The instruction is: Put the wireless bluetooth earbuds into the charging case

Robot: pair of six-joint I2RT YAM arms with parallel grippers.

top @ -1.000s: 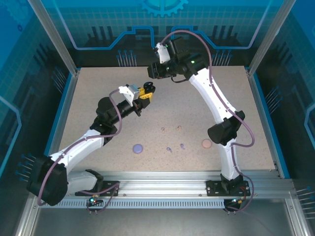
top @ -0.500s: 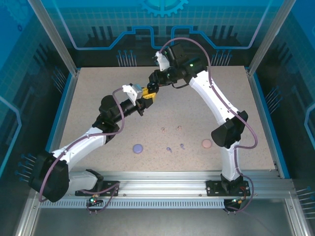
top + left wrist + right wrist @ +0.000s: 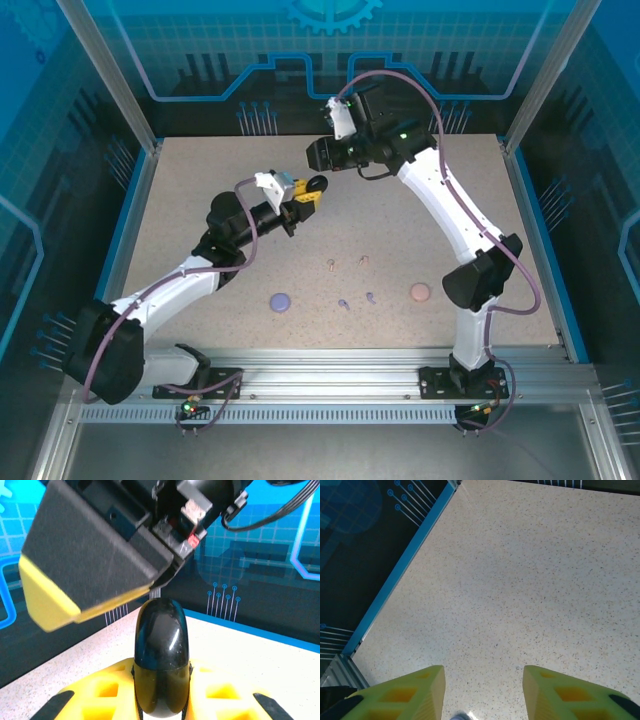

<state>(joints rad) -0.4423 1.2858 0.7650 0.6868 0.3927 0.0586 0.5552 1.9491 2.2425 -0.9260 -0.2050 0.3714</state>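
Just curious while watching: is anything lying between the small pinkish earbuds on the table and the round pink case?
Nothing visible. Only bare table separates the pinkish earbuds from the pink case. The lilac earbuds lie nearer the front edge, beside that path rather than on it.

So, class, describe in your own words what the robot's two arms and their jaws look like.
Both the left arm and right arm have white links with black joints, a purple cable looping along each, and yellow wedge-shaped jaws with cut-out holes.
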